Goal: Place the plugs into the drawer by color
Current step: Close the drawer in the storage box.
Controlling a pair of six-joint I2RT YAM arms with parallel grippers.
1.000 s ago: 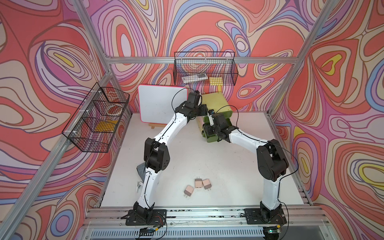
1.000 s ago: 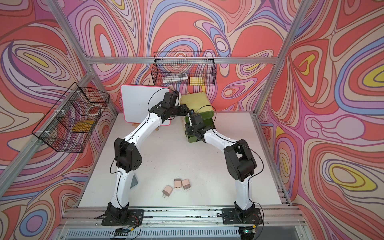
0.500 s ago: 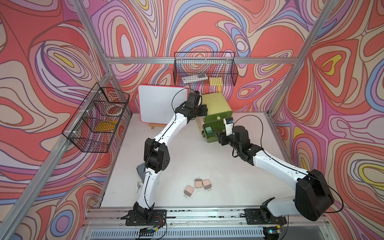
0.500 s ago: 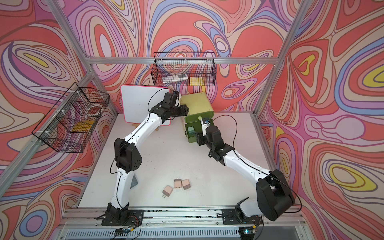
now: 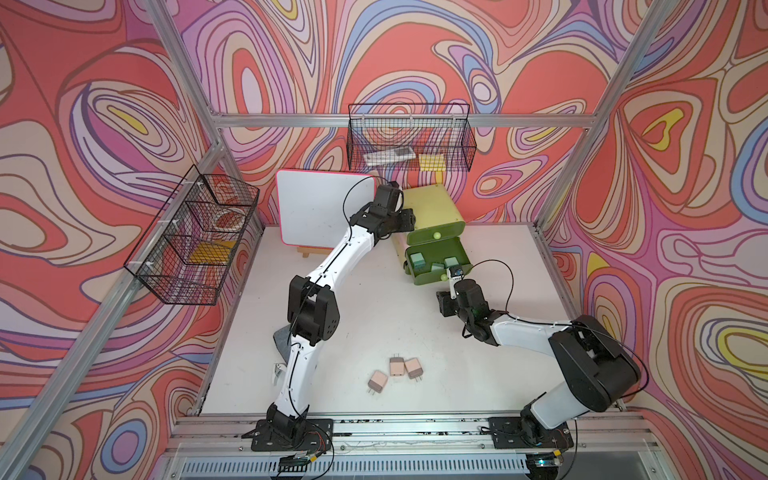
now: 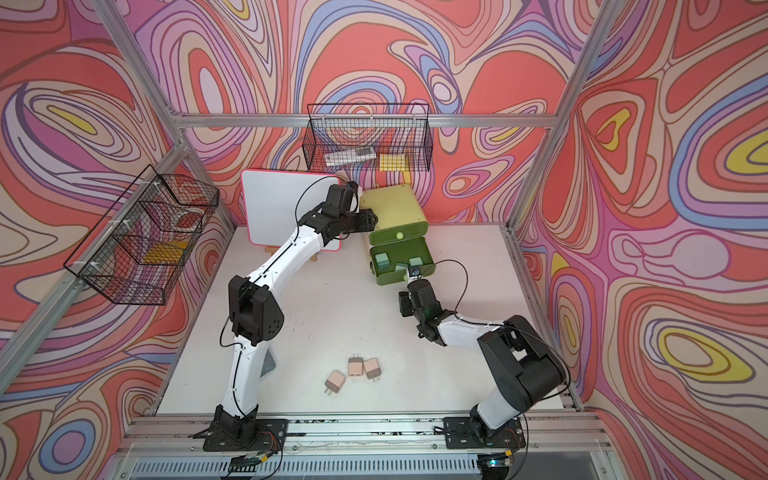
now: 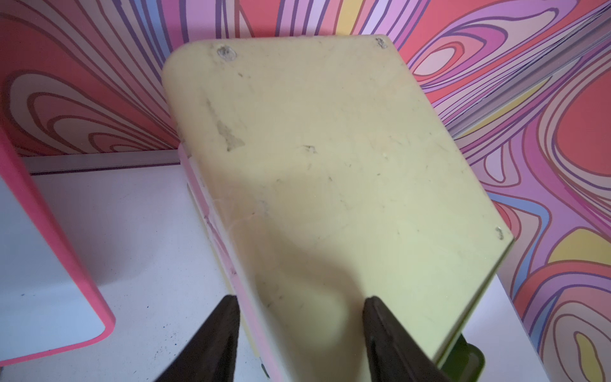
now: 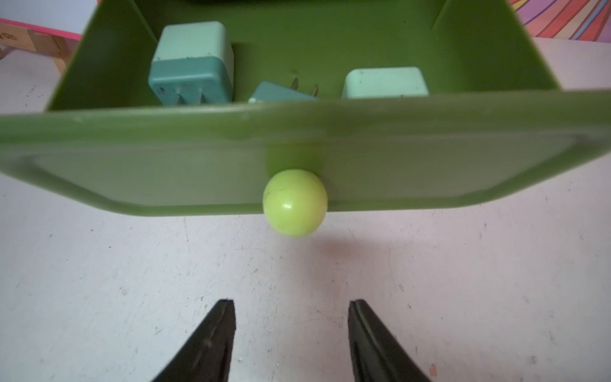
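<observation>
Three mint green plugs [image 8: 191, 63] are lying inside the open drawer [image 8: 297, 142] of the pale yellow-green chest [image 5: 430, 205]. Three pale pink plugs [image 5: 397, 367] are sitting in a loose cluster on the white bench [image 5: 374, 316], well apart from the chest and nearer the arms' bases. The closed drawer [image 5: 434, 235] is sitting directly above the open one. The right gripper [image 8: 291, 302] is hovering just in front of the open drawer's light green ball knob [image 8: 294, 202], its jaws standing apart and holding nothing. The left gripper [image 7: 299, 299] is reaching onto the chest's top, with its fingers [image 7: 215, 337] straddling an upper edge. They are not clamping it. A pink-rimmed whiteboard [image 5: 320, 212] is standing just beside the chest, and a black wire basket [image 5: 409, 145] is hanging on the wall above the chest.
</observation>
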